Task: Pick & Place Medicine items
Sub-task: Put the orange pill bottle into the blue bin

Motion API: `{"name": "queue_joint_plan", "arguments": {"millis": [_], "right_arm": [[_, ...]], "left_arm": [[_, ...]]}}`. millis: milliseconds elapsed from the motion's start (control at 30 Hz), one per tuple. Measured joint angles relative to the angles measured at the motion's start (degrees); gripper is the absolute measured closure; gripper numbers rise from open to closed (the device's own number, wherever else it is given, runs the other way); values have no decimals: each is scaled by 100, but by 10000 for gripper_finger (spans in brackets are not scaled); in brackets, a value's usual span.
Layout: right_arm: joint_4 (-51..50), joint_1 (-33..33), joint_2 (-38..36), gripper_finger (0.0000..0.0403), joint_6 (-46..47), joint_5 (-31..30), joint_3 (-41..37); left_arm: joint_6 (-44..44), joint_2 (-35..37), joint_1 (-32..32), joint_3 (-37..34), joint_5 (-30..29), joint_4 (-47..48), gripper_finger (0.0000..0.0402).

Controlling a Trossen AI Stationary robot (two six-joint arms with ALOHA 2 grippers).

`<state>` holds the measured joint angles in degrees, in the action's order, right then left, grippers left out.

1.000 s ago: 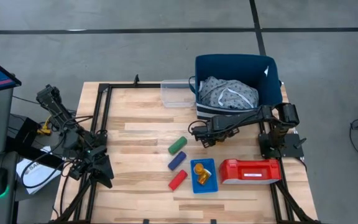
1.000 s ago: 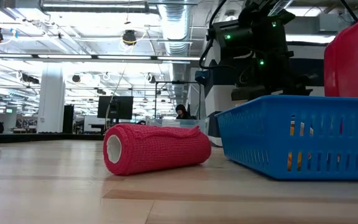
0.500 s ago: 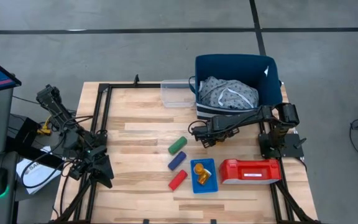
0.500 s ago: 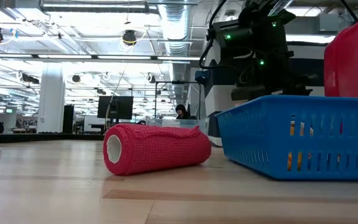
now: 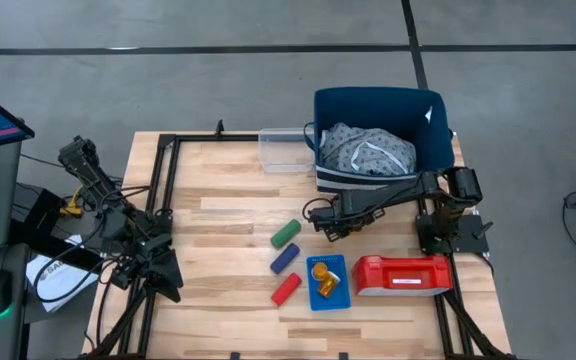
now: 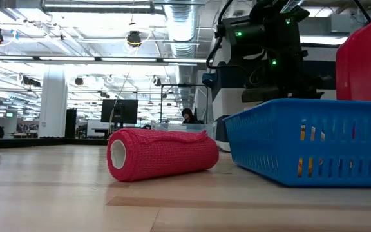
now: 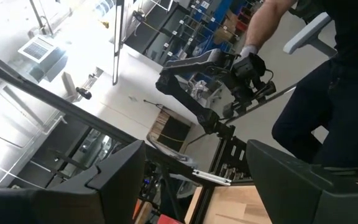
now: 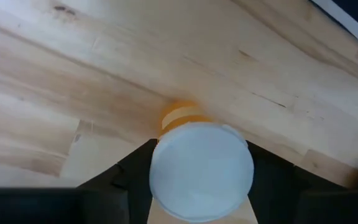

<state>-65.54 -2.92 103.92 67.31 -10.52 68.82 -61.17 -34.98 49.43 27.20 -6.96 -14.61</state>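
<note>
An orange pill bottle (image 8: 201, 163) with a white cap is held tight between the two dark fingers of the right gripper (image 5: 326, 226), just above the wooden table (image 5: 218, 250). More orange bottles (image 5: 325, 283) are seen in the small blue basket (image 5: 313, 301) close by. Green (image 5: 286, 233), blue (image 5: 285, 257) and red (image 5: 286, 289) rolls are laid beside the basket. The left gripper (image 5: 164, 272) is parked at the table's left edge, with its fingers spread apart.
</note>
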Motion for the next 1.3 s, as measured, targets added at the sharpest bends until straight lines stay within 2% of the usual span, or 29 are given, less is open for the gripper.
{"name": "queue_joint_plan", "arguments": {"millis": [100,267,533,833,1067,1300], "right_arm": [[-2,-74,0,203,28,2,0],[-164,-210,-7,178,168,19,119],[-562,-599,-17,207,314,9,1146],[-883,-1504,-31,178,1146,15,2248],[-271,-2218,-31,207,1889,18,2387],[200,-2598,83,167,2396,125,2357]], "left_arm": [[0,0,0,0,0,-28,133],[12,0,2,2,0,-48,133],[12,2,0,2,-2,-48,133],[14,2,0,2,-2,-48,133],[14,0,1,2,-2,-92,133],[37,0,1,2,-2,-133,133]]}}
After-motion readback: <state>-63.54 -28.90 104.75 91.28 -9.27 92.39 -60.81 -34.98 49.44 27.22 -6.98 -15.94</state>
